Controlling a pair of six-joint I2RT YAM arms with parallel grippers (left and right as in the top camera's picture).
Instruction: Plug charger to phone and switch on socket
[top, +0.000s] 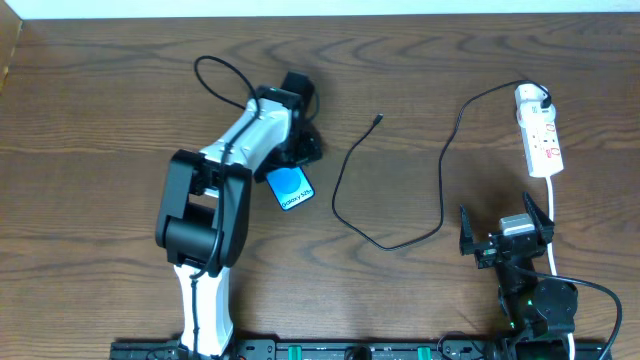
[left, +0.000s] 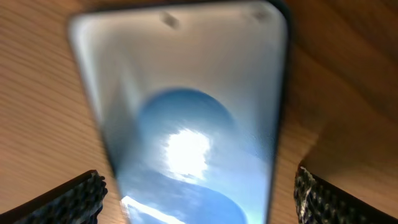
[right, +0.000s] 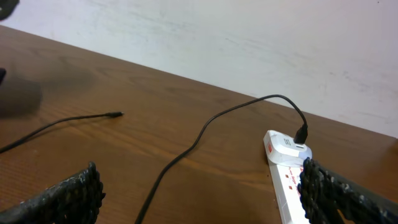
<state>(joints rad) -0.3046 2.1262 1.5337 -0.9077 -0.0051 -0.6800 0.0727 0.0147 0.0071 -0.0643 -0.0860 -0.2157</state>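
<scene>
The phone (top: 290, 188) lies on the wooden table with its cyan-blue screen up, part of it under my left gripper (top: 294, 148). In the left wrist view the phone (left: 186, 118) fills the space between the open fingers (left: 199, 190), with a gap on each side. The charger (top: 345, 200) curves across the table; its small free plug (top: 377, 120) lies loose and its other end is plugged into the socket (top: 540, 140) at the right. My right gripper (top: 505, 228) is open and empty below the socket. The right wrist view shows the charger (right: 186, 149), the socket (right: 286, 168) and the open fingers (right: 199, 186).
The socket's white cord (top: 553, 215) runs down past my right gripper. A thin black loop of arm wiring (top: 215, 75) lies behind the left arm. A pale wall (right: 249, 37) stands behind the table's far edge.
</scene>
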